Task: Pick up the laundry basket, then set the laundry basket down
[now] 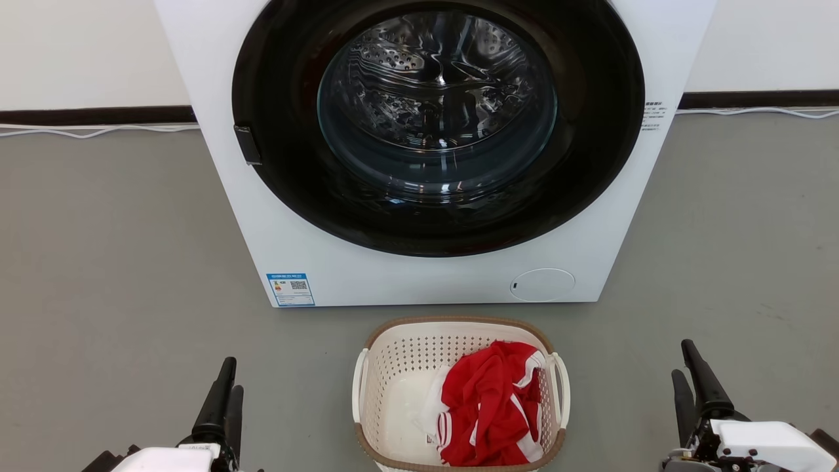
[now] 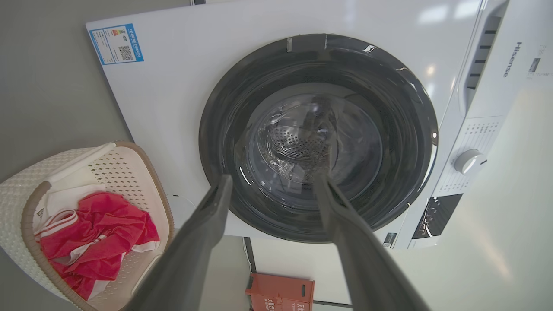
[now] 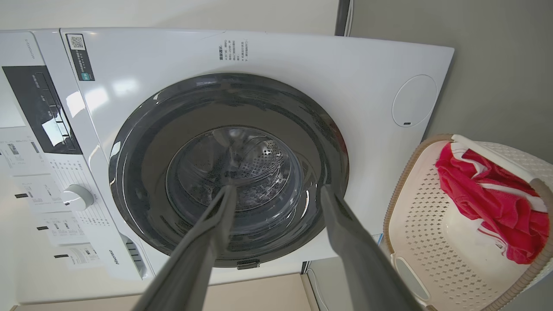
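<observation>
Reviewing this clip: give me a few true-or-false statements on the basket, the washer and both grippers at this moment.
1. The laundry basket stands on the floor in front of the washing machine. True.
2. The left gripper is clamped on a basket handle. False: it is open, clear of the basket, to its left.
3. A red and white garment lies in the basket. True.
4. The machine's door hangs open. False: the round glass door is shut.
5. The right gripper holds the garment. False: it is open and empty, to the basket's right.
</observation>
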Robot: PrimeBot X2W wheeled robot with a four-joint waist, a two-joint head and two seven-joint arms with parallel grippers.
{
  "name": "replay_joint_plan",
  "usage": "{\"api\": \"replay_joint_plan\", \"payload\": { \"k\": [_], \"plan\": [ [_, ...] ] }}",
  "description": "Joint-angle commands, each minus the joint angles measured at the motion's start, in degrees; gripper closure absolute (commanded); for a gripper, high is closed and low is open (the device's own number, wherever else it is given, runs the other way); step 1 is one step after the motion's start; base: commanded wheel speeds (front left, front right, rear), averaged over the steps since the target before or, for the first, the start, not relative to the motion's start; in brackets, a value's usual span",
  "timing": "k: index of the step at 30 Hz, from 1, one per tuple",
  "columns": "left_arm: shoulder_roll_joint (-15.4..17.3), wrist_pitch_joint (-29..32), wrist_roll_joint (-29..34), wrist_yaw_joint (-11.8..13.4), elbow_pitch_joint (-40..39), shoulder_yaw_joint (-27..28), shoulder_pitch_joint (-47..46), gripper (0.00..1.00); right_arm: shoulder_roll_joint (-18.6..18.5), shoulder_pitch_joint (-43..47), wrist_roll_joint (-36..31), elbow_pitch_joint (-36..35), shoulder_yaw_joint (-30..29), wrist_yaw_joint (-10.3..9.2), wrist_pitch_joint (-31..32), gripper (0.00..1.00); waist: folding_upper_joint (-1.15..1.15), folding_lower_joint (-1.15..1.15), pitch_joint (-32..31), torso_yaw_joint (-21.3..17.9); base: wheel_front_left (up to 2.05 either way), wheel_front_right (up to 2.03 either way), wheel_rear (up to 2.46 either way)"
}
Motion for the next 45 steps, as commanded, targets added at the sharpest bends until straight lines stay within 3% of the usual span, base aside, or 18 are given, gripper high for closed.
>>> {"api": "replay_joint_plan", "payload": {
  "k": [1, 26, 45],
  "plan": [
    [0.4, -0.6, 1.3, -0.1, -1.8, 0.1, -1.5, 0.00, -0.5, -1.5, -1.7, -2.1, 0.4, 0.09, -1.0, 0.00, 0.00, -0.01, 0.0, -0.1, 0.00, 0.00, 0.00],
    [0.6, -4.6, 18.7, 2.2, -3.3, -1.7, -1.4, 0.00, -0.8, -2.1, -27.3, -5.0, 1.6, 0.17, -5.1, 0.00, 0.00, -0.01, 0.1, -0.5, 0.00, 0.00, 0.00],
    [0.8, -7.8, 38.6, 3.5, -4.1, -1.9, -0.9, 0.00, -1.9, -3.1, -46.4, -3.9, 2.5, 0.24, -8.3, 0.00, 0.00, -0.01, 0.6, -0.7, 0.00, 0.00, 0.00]
  ]
}}
